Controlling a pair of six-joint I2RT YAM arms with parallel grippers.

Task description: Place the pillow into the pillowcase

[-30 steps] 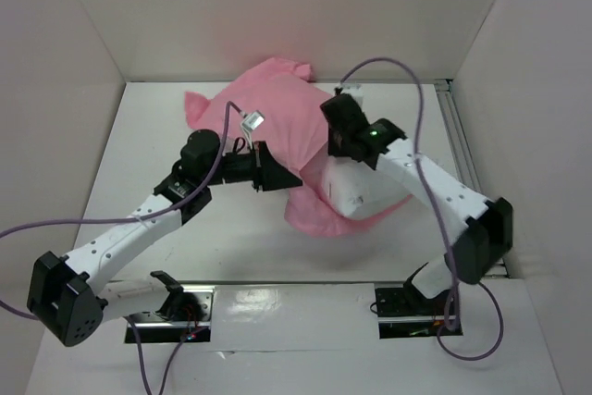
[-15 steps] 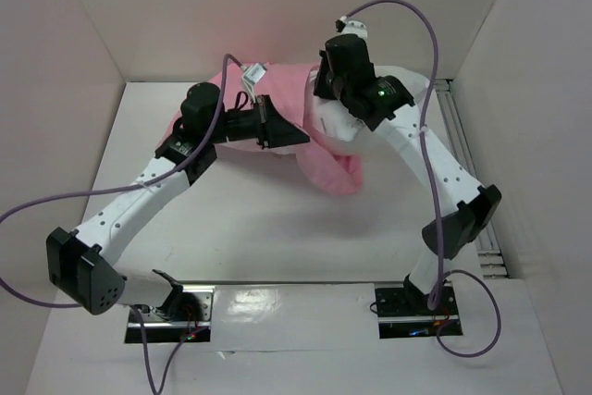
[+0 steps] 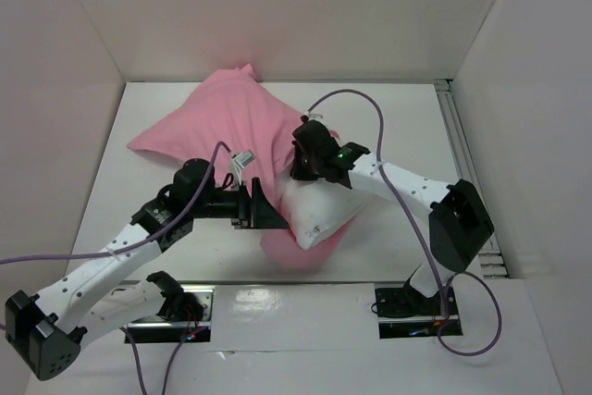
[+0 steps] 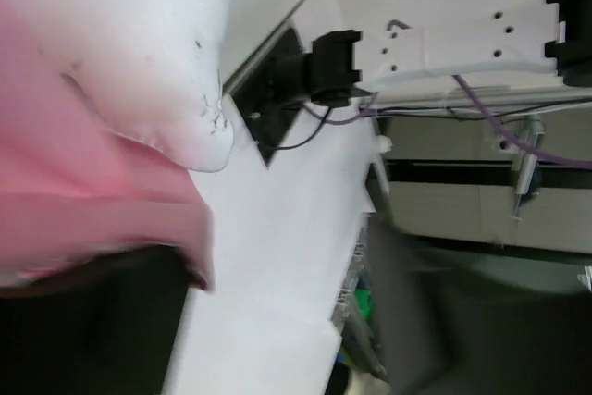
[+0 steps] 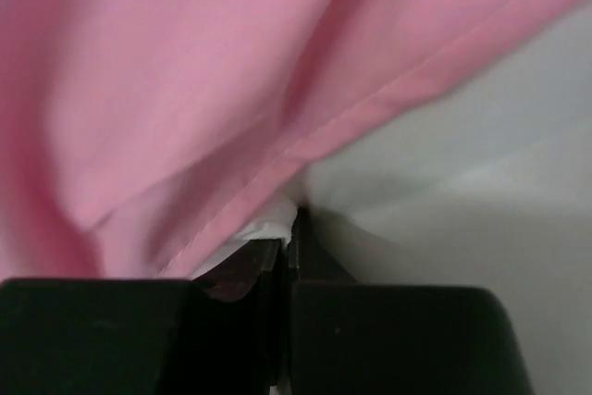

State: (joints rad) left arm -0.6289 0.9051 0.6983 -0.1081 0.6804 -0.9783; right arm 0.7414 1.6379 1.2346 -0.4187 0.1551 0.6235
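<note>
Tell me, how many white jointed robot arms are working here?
2. The left white jointed arm stretches from the near-left corner to the plump white stuffed pillow; the right arm reaches the shiny pink satin pillowcase from the near right. None appears hidden.

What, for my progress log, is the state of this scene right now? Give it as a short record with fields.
pillow: white, far part inside the cover, near end bare
pillowcase: pink, bulging toward the far left, opening toward the near side
right claw: shut on the pillow's white fabric
left claw: by the left side of the pillow's bare end; open
task: not finished
</note>
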